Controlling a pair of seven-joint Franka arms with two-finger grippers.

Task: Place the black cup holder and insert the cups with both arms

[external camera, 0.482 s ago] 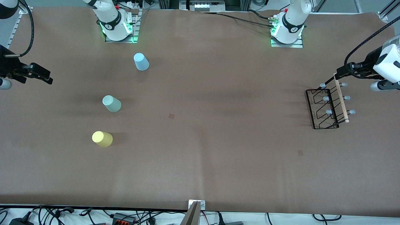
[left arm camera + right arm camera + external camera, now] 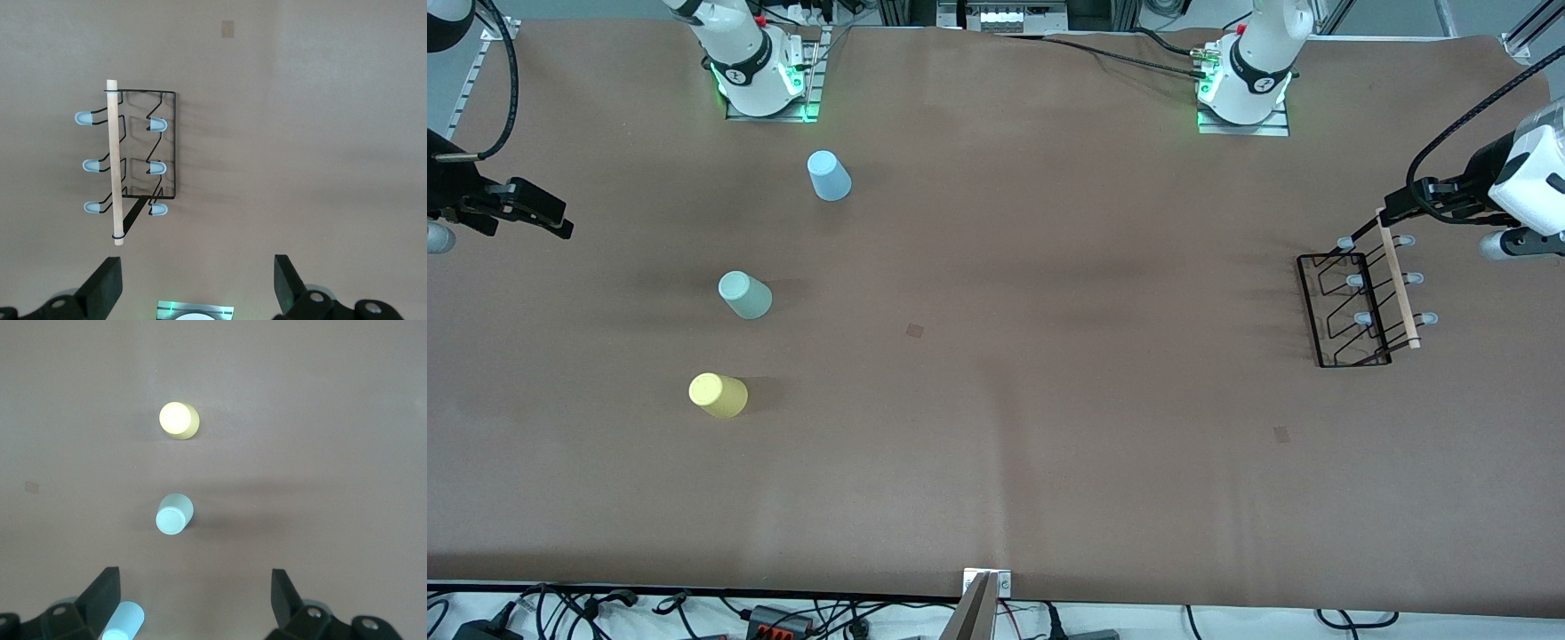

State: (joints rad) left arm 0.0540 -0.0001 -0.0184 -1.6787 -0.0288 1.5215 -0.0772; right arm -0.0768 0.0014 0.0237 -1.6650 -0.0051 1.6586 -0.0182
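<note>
Over the last half second only the right gripper shifted slightly; both it and the left gripper, above the black cup holder, gape empty, with the cups well apart from the holder, untouched.

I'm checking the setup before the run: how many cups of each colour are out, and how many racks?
Blue cup: 1
Green cup: 1
Yellow cup: 1
Black rack: 1
Total: 4
</note>
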